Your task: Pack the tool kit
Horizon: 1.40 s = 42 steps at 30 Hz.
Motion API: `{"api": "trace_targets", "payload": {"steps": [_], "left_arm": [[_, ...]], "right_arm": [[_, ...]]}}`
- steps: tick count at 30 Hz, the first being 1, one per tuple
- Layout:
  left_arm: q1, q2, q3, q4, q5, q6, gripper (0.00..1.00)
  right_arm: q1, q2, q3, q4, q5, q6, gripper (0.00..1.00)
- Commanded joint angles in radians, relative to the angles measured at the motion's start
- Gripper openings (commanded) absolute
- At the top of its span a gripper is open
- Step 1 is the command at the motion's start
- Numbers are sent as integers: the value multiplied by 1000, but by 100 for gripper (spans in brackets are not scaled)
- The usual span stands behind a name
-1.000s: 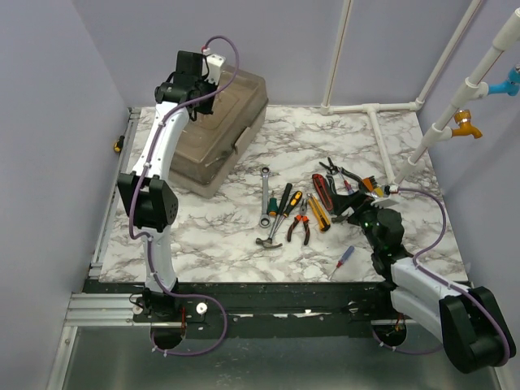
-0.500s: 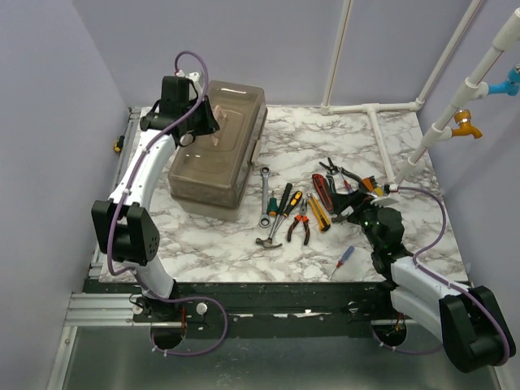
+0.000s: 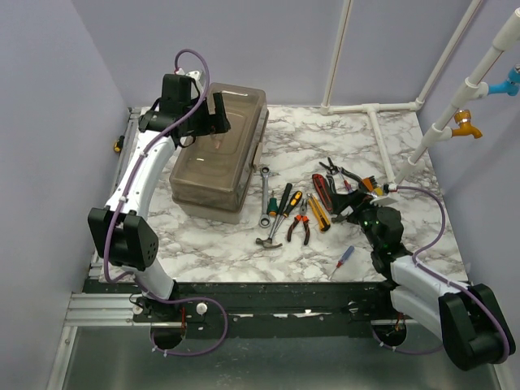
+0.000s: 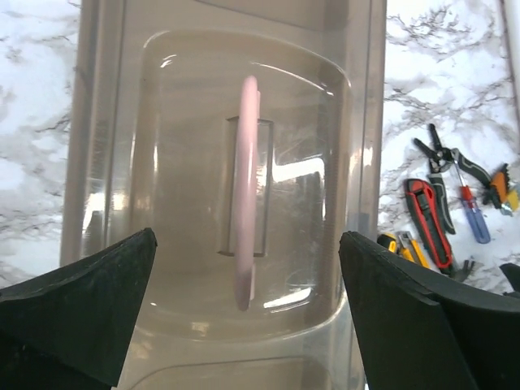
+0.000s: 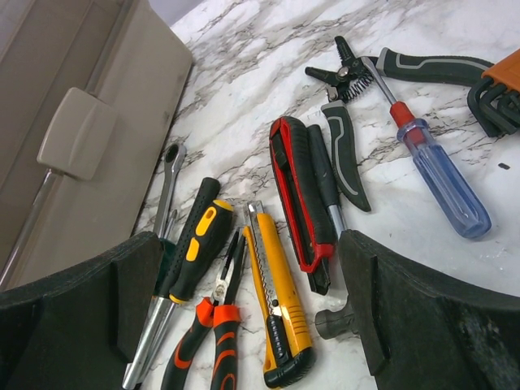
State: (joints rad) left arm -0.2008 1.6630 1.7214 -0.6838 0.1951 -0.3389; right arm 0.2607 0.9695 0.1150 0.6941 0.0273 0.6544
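Note:
The beige toolbox (image 3: 213, 158) with its smoky lid stands shut at the table's back left. My left gripper (image 3: 214, 114) hovers open just over the lid. In the left wrist view the pink handle (image 4: 248, 187) lies between and beyond the spread fingers, untouched, and the left gripper (image 4: 248, 317) is empty. Loose tools lie mid-table: wrench (image 3: 265, 195), hammer (image 3: 268, 241), orange pliers (image 5: 213, 341), yellow utility knife (image 5: 276, 301), black-and-yellow screwdriver (image 5: 195, 244), red cutter (image 5: 296, 191), blue screwdriver (image 5: 443, 183). My right gripper (image 5: 252, 317) stands open low over them, holding nothing.
A small red-and-blue screwdriver (image 3: 344, 258) lies alone near the front edge. White pipes (image 3: 374, 110) run along the back right of the table. The toolbox latch (image 5: 77, 134) faces the tools. Walls close in on the left and back.
The toolbox went from tilted up to flat on the table and shifted slightly forward. My left gripper opened and let go of the pink handle. The right arm has not moved.

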Motion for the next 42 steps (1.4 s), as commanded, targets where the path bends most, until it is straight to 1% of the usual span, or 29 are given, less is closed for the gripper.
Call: {"api": "trace_targets", "payload": {"steps": [1, 7, 11, 14, 16, 17, 18, 20, 21, 22, 24, 26, 29, 30, 32, 35, 37, 40, 42], "left_arm": [[3, -65, -25, 3, -84, 60, 99], [35, -153, -136, 105, -109, 41, 98], [110, -266, -290, 258, -10, -26, 99], [163, -365, -410, 389, 37, -83, 99], [191, -406, -467, 454, 73, -133, 98], [229, -411, -478, 470, 92, -160, 99], [250, -409, -484, 480, 120, -181, 98], [271, -385, -480, 491, 167, -198, 98], [274, -361, -468, 481, 178, -199, 98], [276, -337, -451, 466, 185, -194, 98], [279, -279, -416, 437, 192, -185, 98], [283, -215, -372, 399, 203, -173, 98], [284, -124, -300, 345, 242, -142, 98], [284, -95, -283, 327, 263, -127, 97], [284, -58, -261, 307, 273, -115, 95], [284, -19, -269, 325, 306, -111, 92], [284, 18, -265, 325, 326, -109, 87], [283, 59, -261, 320, 389, -106, 78], [283, 54, -290, 329, 396, -107, 75]], "right_arm": [[0, 13, 33, 8, -21, -5, 100], [0, 31, 47, 13, -75, 1, 100], [-1, 25, 53, 11, -98, 10, 100], [0, 31, 51, 48, -155, 14, 100], [0, 56, 53, 88, -207, 41, 100], [0, 76, 61, 117, -236, 62, 100], [0, 99, 91, 106, -265, 91, 100], [1, 161, 196, 28, -336, 147, 100], [2, 207, 246, 24, -378, 186, 100], [4, 243, 283, 47, -430, 233, 100], [27, 317, 350, 97, -473, 309, 99], [71, 374, 418, 97, -460, 330, 99], [146, 461, 545, 21, -419, 317, 100], [165, 497, 580, 0, -413, 318, 100], [196, 552, 612, 15, -412, 340, 100], [215, 622, 603, 163, -440, 400, 100], [220, 665, 608, 218, -458, 432, 100], [227, 708, 632, 216, -473, 436, 100], [234, 717, 652, 154, -457, 418, 100]]}}
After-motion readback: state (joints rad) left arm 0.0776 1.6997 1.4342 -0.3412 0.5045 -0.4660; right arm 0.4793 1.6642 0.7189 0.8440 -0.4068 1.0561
